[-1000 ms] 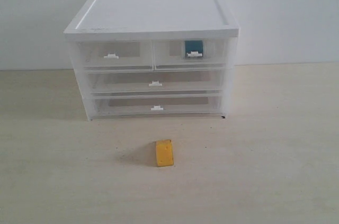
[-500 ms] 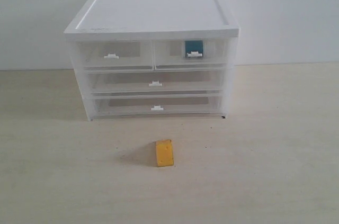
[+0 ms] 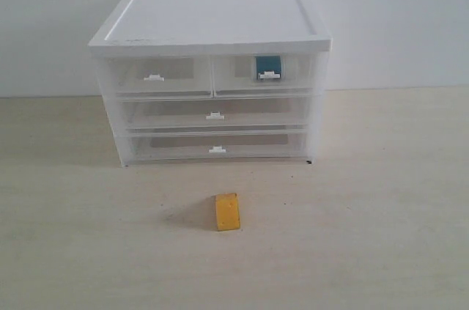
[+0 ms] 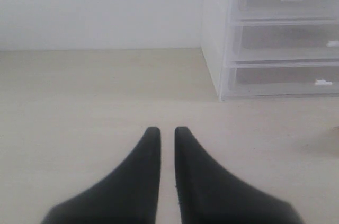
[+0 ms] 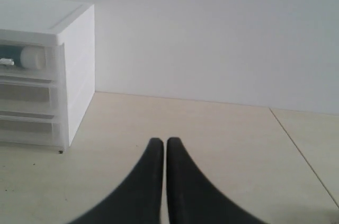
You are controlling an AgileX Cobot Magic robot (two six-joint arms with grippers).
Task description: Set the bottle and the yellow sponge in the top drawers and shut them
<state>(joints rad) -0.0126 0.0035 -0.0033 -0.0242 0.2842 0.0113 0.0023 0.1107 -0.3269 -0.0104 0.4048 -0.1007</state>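
The yellow sponge lies on the table in front of the cabinet, apart from both grippers. The bottle shows as a teal patch inside the right top drawer; in the right wrist view its white cap and teal label show through the drawer's front. Both top drawers are pushed in, the left one with nothing visible inside. Neither arm appears in the exterior view. My left gripper hovers over bare table left of the cabinet, shut on nothing. My right gripper is shut and empty, off the cabinet's right side.
The white-topped cabinet stands at the back against a pale wall, with two full-width drawers beneath the top pair, both pushed in. The light wooden table stretches to either side and in front of it.
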